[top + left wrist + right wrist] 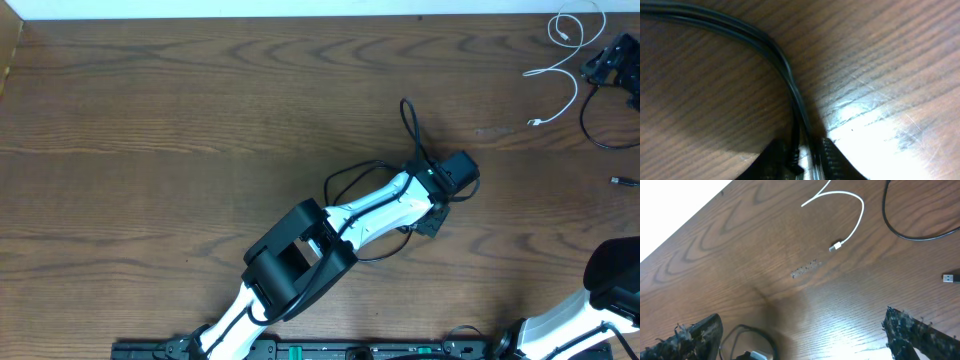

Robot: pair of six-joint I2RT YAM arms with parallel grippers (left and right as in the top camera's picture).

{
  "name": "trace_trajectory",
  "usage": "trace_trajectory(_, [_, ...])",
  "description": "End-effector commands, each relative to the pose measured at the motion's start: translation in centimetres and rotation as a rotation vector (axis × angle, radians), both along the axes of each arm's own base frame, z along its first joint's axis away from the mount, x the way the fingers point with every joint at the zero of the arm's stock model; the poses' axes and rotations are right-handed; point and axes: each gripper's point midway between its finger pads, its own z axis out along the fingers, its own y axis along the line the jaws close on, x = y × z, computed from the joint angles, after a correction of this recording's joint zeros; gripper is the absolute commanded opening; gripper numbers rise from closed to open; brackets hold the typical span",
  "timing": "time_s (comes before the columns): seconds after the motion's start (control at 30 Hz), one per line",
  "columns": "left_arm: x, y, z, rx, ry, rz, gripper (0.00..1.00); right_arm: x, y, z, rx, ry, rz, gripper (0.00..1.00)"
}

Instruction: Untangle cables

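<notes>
The desk is dark brown wood with a bold grain, smooth and lightly polished, so light lies on it as a pale sheen. One small scuffed patch looks dull and scratched. The black cable has a smooth, glossy sheath. The white cable looks like smooth matt plastic, its plug tipped with bright metal. The left arm wears a glossy white plastic shell and a matt black housing. The fingers of the right gripper are black, rough and frayed at the edges.
</notes>
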Motion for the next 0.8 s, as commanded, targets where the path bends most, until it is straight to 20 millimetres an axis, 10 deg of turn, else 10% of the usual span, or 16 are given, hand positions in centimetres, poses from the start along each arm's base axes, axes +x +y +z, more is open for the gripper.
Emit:
trace_trajectory(0.0, [0.0, 2.2, -2.2, 0.098, -0.017, 0.055, 0.08, 0.2, 0.4, 0.3, 0.014, -0.016, 0.021, 0.99])
trace_trajectory(0.23, [2.6, 2.9, 3.5, 0.013, -0.078, 0.114, 0.08, 1.3, 2.4, 1.2, 0.077, -0.08, 0.084, 0.99])
trace_trajectory(0.77, [6.6, 11.1, 32.5, -0.57, -0.493, 0.3, 0.07, 2.3, 12.9, 2.6, 0.196, -0.154, 0.416, 0.99])
